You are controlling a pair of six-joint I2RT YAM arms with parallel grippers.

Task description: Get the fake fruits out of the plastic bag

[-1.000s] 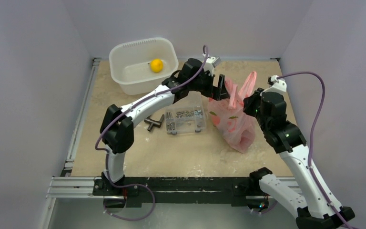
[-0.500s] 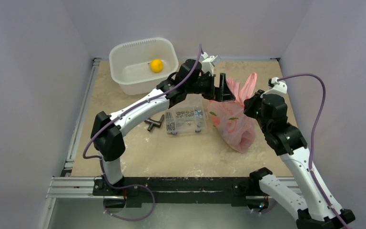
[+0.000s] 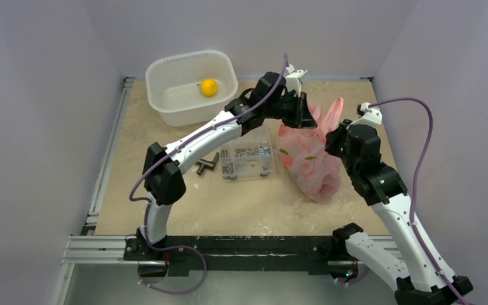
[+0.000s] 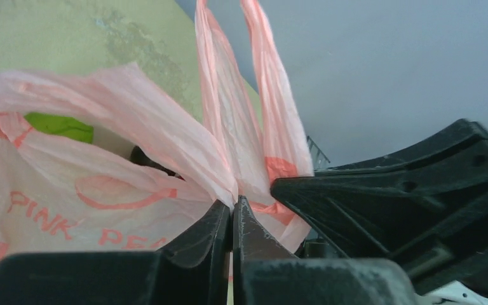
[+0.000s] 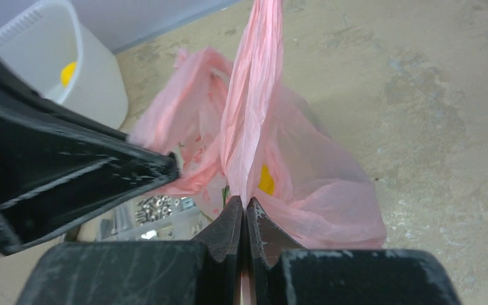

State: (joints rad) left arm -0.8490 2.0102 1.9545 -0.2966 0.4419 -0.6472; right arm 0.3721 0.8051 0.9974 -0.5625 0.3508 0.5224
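The pink plastic bag stands at the right of the table, with green leaves printed on its film. My left gripper is at the bag's upper left edge, shut on a fold of the film. My right gripper is shut on the bag's right loop handle, which rises straight up from its tips. A yellow fake fruit shows inside the bag just past the right fingertips. Another yellow fake fruit lies in the white tub.
A clear box of grey screws sits just left of the bag, below the left forearm. A dark metal fitting lies to the left of that box. The white tub stands at the back left near the wall.
My left gripper has moved right and up to the bag's left edge and gone from open to shut on the film. The right gripper keeps its hold on the handle.
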